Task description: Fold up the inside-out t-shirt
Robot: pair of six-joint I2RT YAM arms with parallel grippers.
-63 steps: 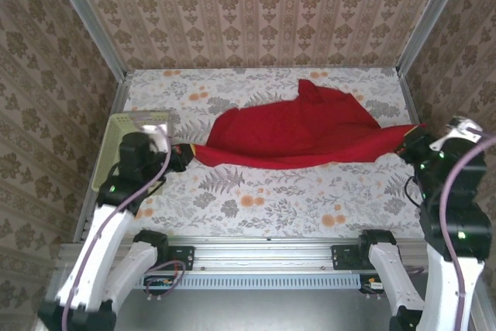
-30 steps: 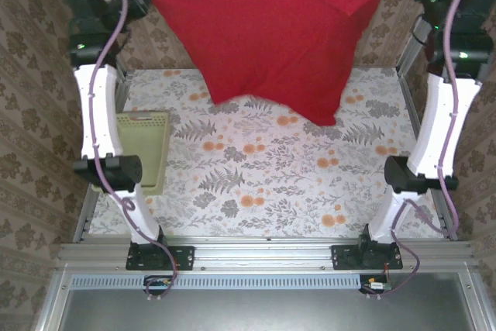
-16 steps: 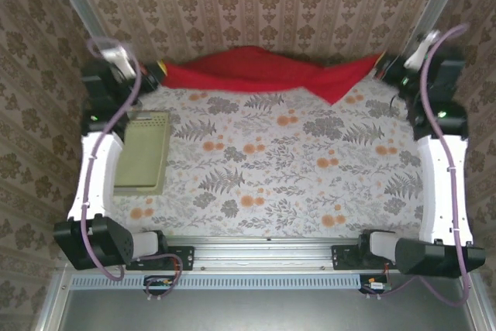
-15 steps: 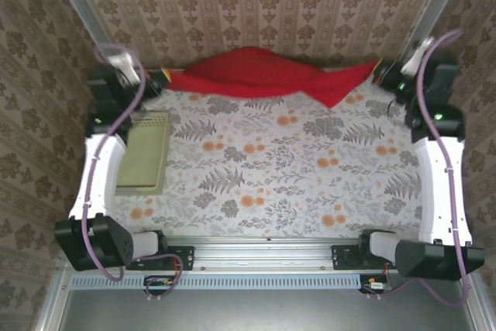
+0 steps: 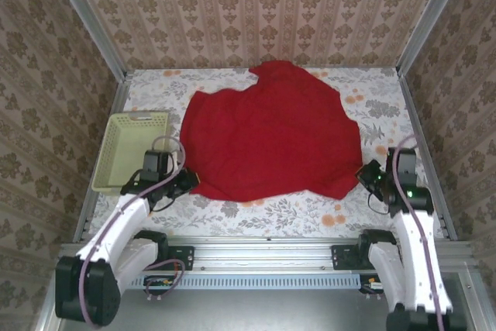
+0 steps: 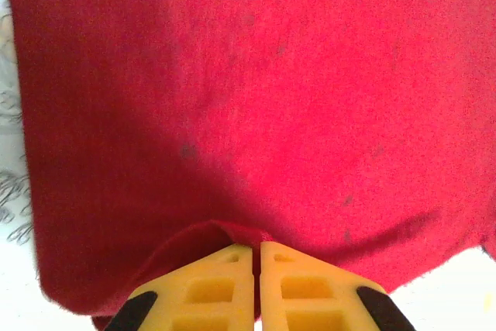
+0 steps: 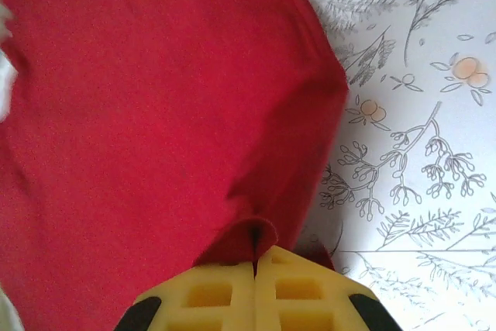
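**Red shirt flat on the surface, both pincers on the near corners**

Starting at the near edge: the left pincer [image 5: 186,182] is clenched on the shirt [image 5: 267,137] at its near-left corner. The right pincer [image 5: 364,178] is clenched on the near-right corner. In both wrist views the jaws are pressed together with a small ridge of red cloth caught right at the tip.

From those two pinch points the shirt spreads away over the middle of the surface [image 5: 302,213]. It lies mostly flat with a lumpy outline, and a bump of cloth reaches nearly to the far edge. The basket [image 5: 139,116] sits by the left edge, beside the shirt but clear of it.

Handling-wise, I'd say it's light, soft and floppy. It won't hold any shape and will sag from wherever it's held. Corners and hem look like the sensible grips, both sides at once so the fold line stays straight. With such a thin pinch, the cloth could slip out on a quick move.
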